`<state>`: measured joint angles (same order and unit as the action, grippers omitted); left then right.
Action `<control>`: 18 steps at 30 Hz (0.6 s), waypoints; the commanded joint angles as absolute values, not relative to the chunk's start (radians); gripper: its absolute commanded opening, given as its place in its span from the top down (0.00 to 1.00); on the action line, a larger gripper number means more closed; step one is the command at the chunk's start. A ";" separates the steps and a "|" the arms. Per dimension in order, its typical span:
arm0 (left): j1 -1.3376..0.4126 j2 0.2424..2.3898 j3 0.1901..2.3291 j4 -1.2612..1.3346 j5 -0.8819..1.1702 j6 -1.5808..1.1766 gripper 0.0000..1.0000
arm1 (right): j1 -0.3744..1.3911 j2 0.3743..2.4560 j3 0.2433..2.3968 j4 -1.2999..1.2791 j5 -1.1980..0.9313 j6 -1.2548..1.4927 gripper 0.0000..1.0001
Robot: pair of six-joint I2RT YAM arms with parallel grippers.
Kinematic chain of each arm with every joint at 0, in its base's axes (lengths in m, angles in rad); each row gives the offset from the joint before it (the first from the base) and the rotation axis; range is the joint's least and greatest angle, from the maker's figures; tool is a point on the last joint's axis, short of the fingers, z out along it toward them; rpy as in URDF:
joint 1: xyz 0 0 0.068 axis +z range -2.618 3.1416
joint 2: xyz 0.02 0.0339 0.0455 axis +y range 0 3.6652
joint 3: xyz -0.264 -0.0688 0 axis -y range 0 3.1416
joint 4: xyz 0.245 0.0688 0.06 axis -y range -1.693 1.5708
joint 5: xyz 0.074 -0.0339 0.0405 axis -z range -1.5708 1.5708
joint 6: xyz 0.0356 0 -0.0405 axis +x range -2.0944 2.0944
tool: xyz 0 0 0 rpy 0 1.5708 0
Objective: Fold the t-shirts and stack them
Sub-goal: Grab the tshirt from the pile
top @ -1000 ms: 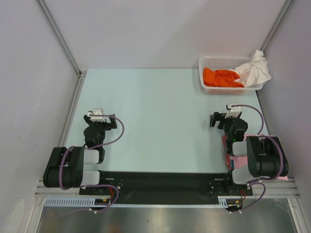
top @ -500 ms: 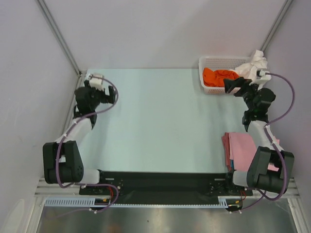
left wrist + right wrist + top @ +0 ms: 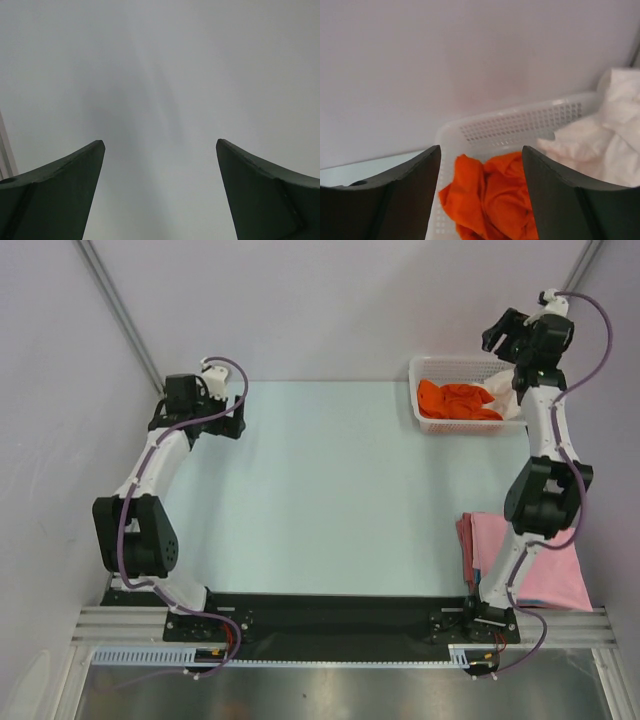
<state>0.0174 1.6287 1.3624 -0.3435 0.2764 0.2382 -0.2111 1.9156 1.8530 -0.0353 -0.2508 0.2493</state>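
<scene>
A crumpled bright orange t-shirt [image 3: 455,400] [image 3: 490,200] lies in the white lattice basket [image 3: 430,365] [image 3: 520,122] at the far right. A white t-shirt [image 3: 507,390] [image 3: 615,135] is bunched beside it at the basket's right end. Folded pale pink t-shirts [image 3: 490,545] lie flat at the near right, partly hidden by the right arm. My right gripper [image 3: 505,332] [image 3: 481,148] hangs high above the basket, open, with nothing between its fingers. My left gripper [image 3: 238,415] [image 3: 160,142] is open and empty near the far left corner, over bare surface.
The pale green table [image 3: 330,490] runs between grey walls, with a metal post [image 3: 125,325] at the far left corner. The right arm [image 3: 545,490] rises steeply along the table's right edge, above the pink stack.
Both arms swung up and away from their bases. The right gripper travelled from above the near right to high over the basket, its fingers narrowing a little. The left reached the far left corner.
</scene>
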 commanded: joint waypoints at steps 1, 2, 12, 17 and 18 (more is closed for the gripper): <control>0.008 1.646 1.436 -0.488 0.236 0.284 0.00 | -0.218 2.146 2.067 -0.458 -0.081 0.180 0.29; 0.006 1.660 1.442 -0.495 0.239 0.284 0.00 | -0.215 2.204 2.189 -0.495 -0.077 0.175 0.30; -0.028 1.669 1.463 -0.528 0.244 0.299 0.00 | -0.176 2.442 2.321 -0.559 -0.072 0.124 0.60; -0.028 1.664 1.467 -0.543 0.244 0.298 0.00 | -0.176 2.382 2.301 -0.569 0.030 0.130 1.00; -0.028 1.660 1.460 -0.545 0.251 0.302 0.00 | -0.175 2.359 2.286 -0.558 0.061 0.124 1.00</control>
<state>-0.0238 1.6760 1.4220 -0.5343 0.2466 0.2752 -0.1749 2.4954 2.2951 -0.5777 -0.0349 0.1383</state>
